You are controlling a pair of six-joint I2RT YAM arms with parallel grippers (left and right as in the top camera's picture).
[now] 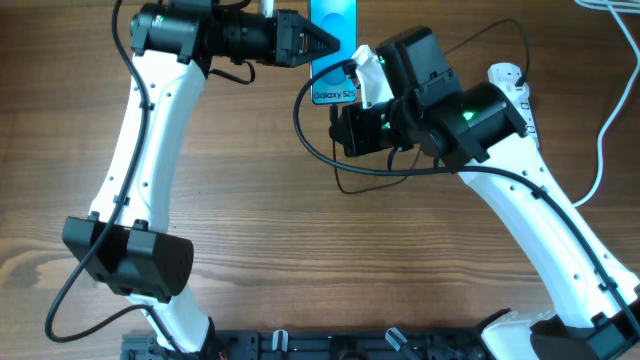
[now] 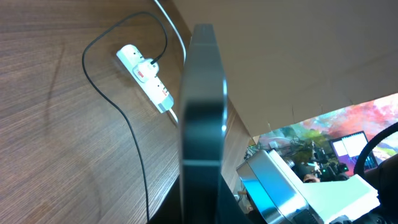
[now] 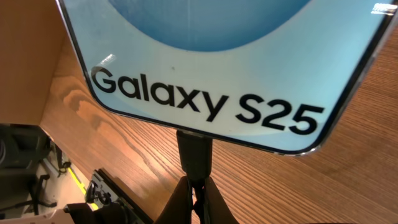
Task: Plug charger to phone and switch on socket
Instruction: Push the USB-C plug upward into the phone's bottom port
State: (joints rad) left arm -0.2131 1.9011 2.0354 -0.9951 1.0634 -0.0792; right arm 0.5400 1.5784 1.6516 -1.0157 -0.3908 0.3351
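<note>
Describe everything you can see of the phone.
The phone is a slim, round-cornered slab with a dark frame, its lit cyan screen facing up and reading Galaxy S25. It is near the table's far edge. The left end effector meets one long edge; grip unclear. The plug, pinched by the right end effector, meets its bottom edge.

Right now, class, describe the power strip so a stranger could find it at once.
Look at the wooden table, then its far right part, beside the right arm. The power strip lies flat there: a long white bar with small red marks and a thin black cable looping from it, unlike the blue-screened phone.
</note>
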